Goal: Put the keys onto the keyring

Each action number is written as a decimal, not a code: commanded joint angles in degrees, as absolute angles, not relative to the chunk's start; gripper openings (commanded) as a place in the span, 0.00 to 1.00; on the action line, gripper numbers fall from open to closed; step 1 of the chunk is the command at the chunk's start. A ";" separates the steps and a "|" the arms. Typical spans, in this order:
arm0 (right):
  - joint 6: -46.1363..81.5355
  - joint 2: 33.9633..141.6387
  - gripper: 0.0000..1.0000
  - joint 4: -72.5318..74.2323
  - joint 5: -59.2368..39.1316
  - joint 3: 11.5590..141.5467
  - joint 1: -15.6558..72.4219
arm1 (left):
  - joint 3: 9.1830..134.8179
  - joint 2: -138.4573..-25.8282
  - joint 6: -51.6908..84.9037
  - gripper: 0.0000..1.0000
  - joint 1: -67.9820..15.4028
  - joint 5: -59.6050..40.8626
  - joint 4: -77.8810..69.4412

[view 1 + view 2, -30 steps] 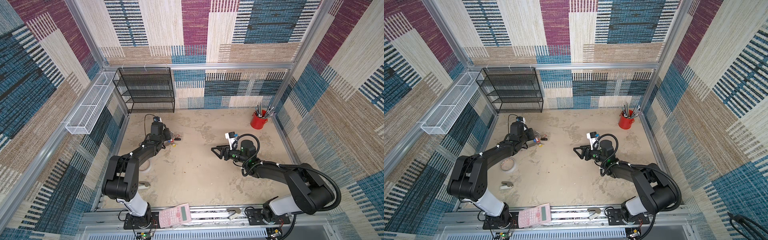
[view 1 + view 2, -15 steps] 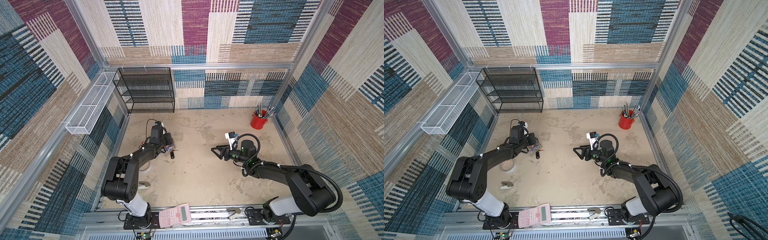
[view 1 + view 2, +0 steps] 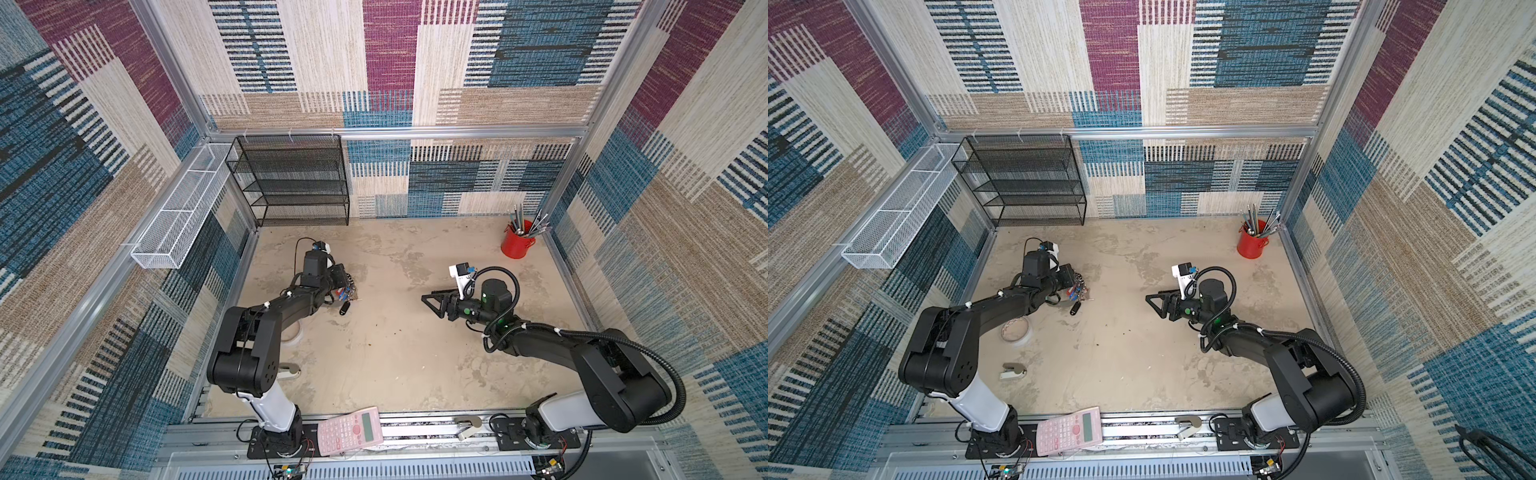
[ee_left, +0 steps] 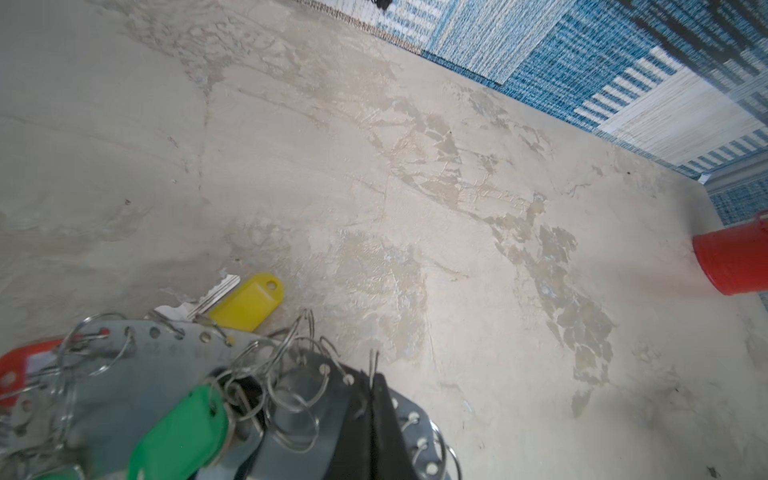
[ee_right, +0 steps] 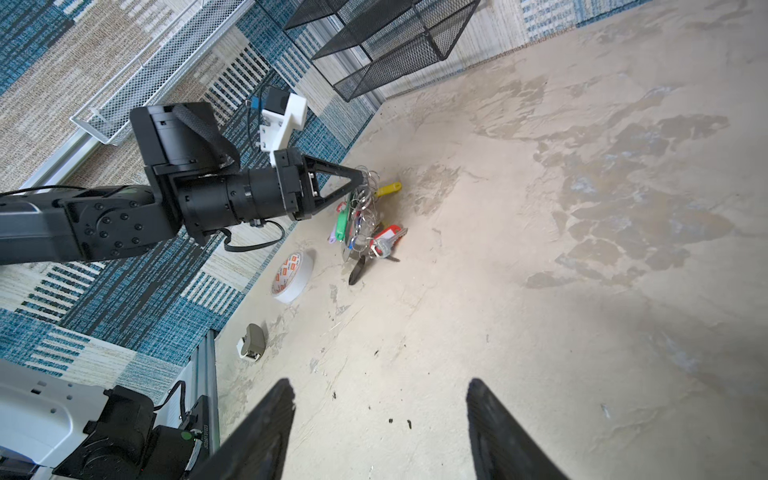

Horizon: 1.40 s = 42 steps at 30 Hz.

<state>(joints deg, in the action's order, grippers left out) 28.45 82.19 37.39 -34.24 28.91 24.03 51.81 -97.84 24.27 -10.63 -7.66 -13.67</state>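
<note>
Keys (image 4: 245, 301), a silver blade beside a yellow tag, are attached to the keyring and stick out past its outer edge. Your left hand (image 5: 359, 172) is pressed together on the grey keyring plate and holds it tilted. Its wire loops and its green and red tags hang down toward the desk. Your right hand (image 5: 379, 382) is spread and holds nothing; its fingers (image 5: 266, 424) frame bare desk in the right wrist view.

The relation that matters is this. The keys sit just beyond the tip of the left hand, while the right hand hovers well apart across the middle of the desk, aimed toward them. The left hand is much nearer and holds the keyring. No pick is needed from the right hand, as the left hand already holds these keys with the keyring.

The tag's long axis runs outward from the left hand at a slant. The end with a visible hole points away from the keyring, toward open desk, and the key blade lies alongside, nearly parallel. From the right hand the tag lies crosswise, along the line between the fingers.
</note>
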 commanded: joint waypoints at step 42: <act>28.48 55.03 0.70 16.66 -28.25 27.93 9.49 | 63.24 -93.94 32.15 0.00 -41.42 -7.79 -12.81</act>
